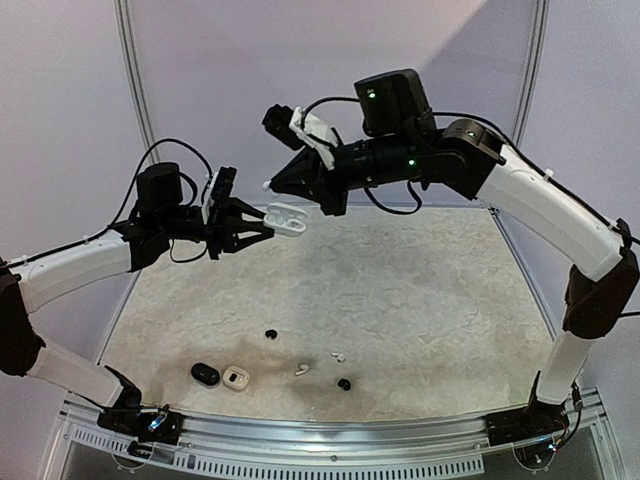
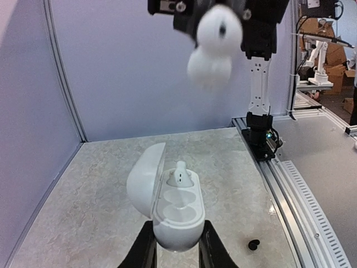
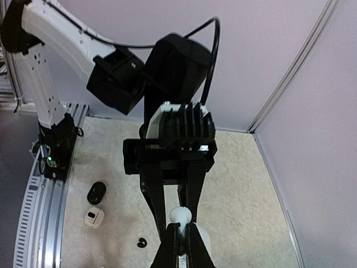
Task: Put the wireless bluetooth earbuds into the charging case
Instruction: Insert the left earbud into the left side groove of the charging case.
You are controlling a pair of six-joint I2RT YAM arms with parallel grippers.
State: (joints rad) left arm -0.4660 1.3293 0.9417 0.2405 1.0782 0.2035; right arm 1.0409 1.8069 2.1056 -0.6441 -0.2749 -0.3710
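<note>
The white earbud I'm working with is in the air, pinched at the tip of my right fingers, which are clenched on it. In the top view it hangs just beside the open charging case, at about eleven o'clock from it and well above the table. My left fingers grip the case by its rounded base, with the lid swung out to nine o'clock and the wells facing that wrist camera. A seated earbud fills the twelve o'clock well. The six o'clock well is bare, so I take that as my target.

To do this well, I'd hold the left arm steady and move only the right. In the left wrist view the bud is a blur at one o'clock, and I cannot tell which way its stem points, so I'd check that first. Then I'd come in slowly along the well's axis and let go only once it sits flush. A sideways nudge could twist the case in its grip.

Down on the table, toward six o'clock, lie loose white earbuds, black earbuds, a black case and a white case.
</note>
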